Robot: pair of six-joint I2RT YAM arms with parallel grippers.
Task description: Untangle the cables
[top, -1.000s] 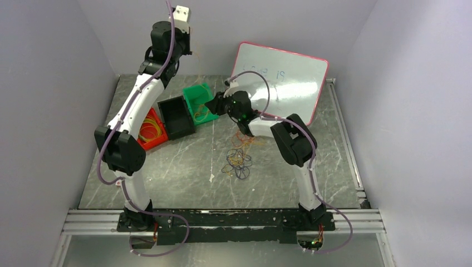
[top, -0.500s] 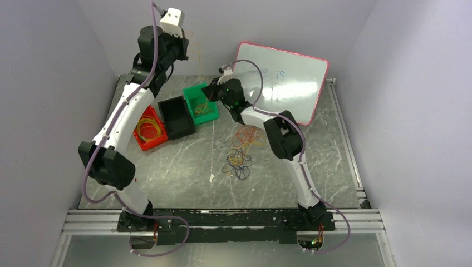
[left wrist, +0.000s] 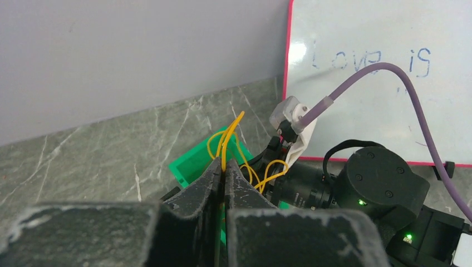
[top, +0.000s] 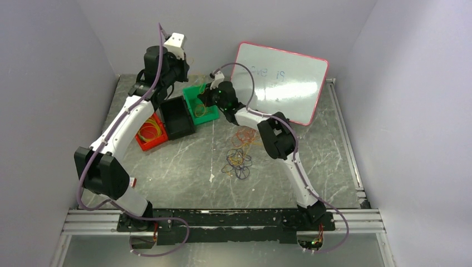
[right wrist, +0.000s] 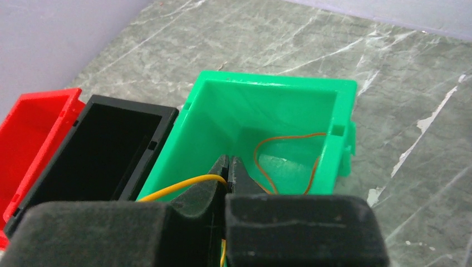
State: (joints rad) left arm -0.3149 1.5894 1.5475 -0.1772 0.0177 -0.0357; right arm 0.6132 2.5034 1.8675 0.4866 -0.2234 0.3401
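Pale lilac walls, grey marbled tabletop

Three bins, one whiteboard, two grippers.

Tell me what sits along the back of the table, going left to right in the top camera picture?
Red rectangular plastic bin → black rectangular plastic bin → green rectangular plastic bin → pink-framed whiteboard.
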